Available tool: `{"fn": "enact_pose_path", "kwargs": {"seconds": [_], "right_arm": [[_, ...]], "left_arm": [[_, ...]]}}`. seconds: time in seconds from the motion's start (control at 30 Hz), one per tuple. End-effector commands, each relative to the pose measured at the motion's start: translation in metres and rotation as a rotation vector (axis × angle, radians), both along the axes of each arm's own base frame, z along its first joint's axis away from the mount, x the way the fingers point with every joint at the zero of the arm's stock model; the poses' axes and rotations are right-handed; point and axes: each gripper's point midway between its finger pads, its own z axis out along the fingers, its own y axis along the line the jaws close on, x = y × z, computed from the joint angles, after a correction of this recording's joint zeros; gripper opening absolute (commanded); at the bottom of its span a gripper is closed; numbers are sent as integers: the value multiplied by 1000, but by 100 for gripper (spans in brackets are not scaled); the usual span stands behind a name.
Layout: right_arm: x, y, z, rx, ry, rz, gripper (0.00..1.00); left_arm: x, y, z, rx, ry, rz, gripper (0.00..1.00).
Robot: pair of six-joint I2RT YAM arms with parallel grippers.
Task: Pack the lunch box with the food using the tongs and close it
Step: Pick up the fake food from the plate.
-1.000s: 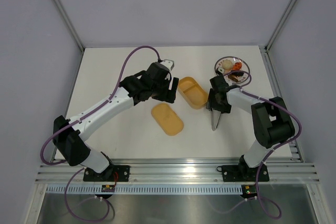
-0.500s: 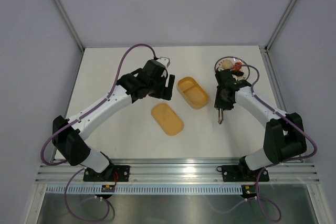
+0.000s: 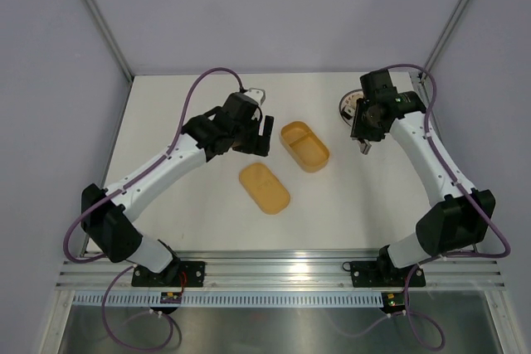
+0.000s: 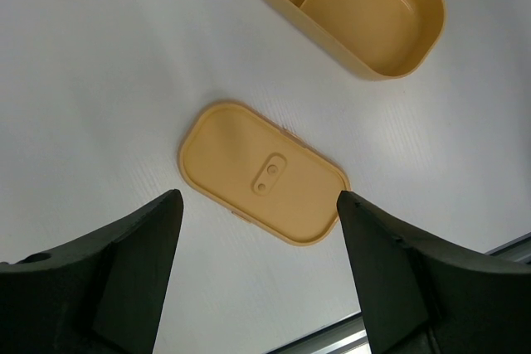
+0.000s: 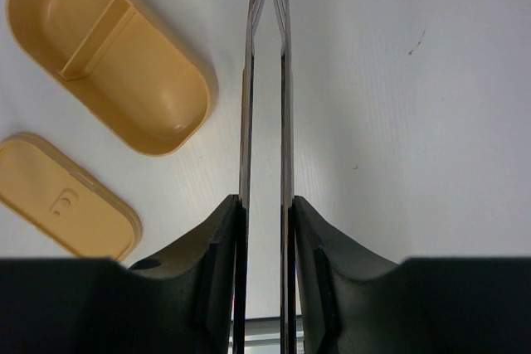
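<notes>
The mustard lunch box (image 3: 304,146) lies open on the table with both compartments (image 4: 353,6) bare. Its flat lid (image 3: 265,188) rests apart from it, nearer the front. My right gripper (image 3: 368,122) is shut on the thin silver tongs (image 5: 246,122), whose two arms run straight out from between the fingers (image 5: 216,246) and meet at the far tip. In the top view the tongs' end (image 3: 364,148) pokes out below the wrist, beside the plate. The food is partly hidden under that wrist. My left gripper (image 4: 257,196) hangs open above the lid (image 4: 264,174), holding nothing.
A small round white plate (image 3: 347,107) at the back right is mostly covered by the right wrist. The right wrist view shows the lunch box (image 5: 108,51) and lid (image 5: 62,201) off to the left. Metal frame rails edge the table along the front.
The right gripper has closed on the tongs, lifted them off the table just right of the box and carried them back and right to the plate. The left arm barely shifted.
</notes>
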Motion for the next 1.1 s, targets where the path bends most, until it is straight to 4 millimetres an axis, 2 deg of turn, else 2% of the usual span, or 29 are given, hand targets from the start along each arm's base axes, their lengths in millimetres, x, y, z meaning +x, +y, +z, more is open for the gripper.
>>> {"fn": "enact_pose_path", "kwargs": {"seconds": [0.0,0.27,0.5,0.83,1.07], "right_arm": [[4,-10,12,-25,-2,11,37],[22,-24,21,-91,-45,-28,39],[49,-44,20,-95,-70,-83,41],[75,-64,11,-82,-57,-110,43],[87,-69,1,-77,-42,-121,45]], "left_arm": [[1,2,24,-53,-63,-4,80],[0,2,18,-54,-52,-7,80],[0,5,13,-44,-45,-2,80],[5,9,8,-36,-35,12,80],[8,7,1,-66,9,27,80]]}}
